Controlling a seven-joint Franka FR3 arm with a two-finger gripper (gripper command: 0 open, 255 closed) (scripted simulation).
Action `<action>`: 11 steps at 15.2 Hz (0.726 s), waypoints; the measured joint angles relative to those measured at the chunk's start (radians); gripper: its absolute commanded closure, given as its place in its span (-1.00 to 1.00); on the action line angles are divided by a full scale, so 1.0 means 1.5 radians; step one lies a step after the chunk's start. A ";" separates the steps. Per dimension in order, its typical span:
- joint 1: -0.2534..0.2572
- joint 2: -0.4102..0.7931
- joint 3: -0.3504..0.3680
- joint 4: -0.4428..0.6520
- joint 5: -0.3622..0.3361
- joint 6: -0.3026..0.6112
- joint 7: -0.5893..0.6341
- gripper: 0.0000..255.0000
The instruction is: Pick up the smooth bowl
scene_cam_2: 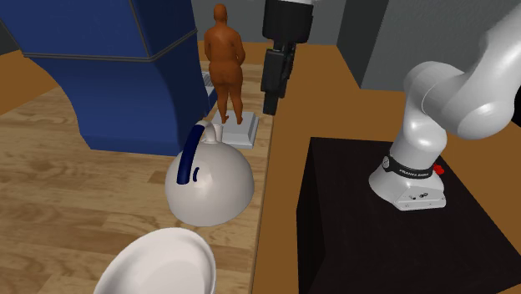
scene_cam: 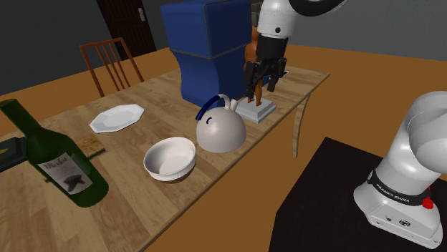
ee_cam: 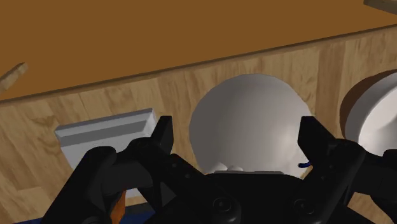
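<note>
The bowl [scene_cam: 170, 158] sits upright near the tabletop's [scene_cam: 136, 204] long edge on the stand's side. It lies between the bottle [scene_cam: 57, 161] and the kettle [scene_cam: 220, 129], with its mouth up and its rim bare. That leaves the rim free for a finger to slip inside, though the kettle stands just beside it on the arm's side.

The end effector [scene_cam: 262, 87] hangs fingers-down over the far corner of the same edge, close to the orange figurine [scene_cam_2: 225, 63] and above its grey base. Its fingers are spread and hold nothing, which fits an approach that has not yet reached the bowl. The two are well apart, with the kettle between them.

The wrist view looks down past the spread fingers at the kettle's dome, with the bowl off to one side beyond it. The likely path runs along the edge and over the kettle, staying high enough to clear its blue handle.
</note>
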 measured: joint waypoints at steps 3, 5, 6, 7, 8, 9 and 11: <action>0.008 0.055 0.027 0.015 0.003 0.048 0.022 -1.00; 0.011 0.104 0.047 0.042 0.000 0.075 0.041 -1.00; 0.014 0.122 0.057 0.045 -0.002 0.092 0.049 -1.00; 0.016 0.147 0.067 0.059 -0.006 0.106 0.060 -1.00; 0.017 0.168 0.075 0.072 -0.010 0.116 0.069 -1.00; 0.020 0.188 0.085 0.084 -0.015 0.127 0.082 -1.00; 0.024 0.234 0.103 0.109 -0.029 0.151 0.106 -1.00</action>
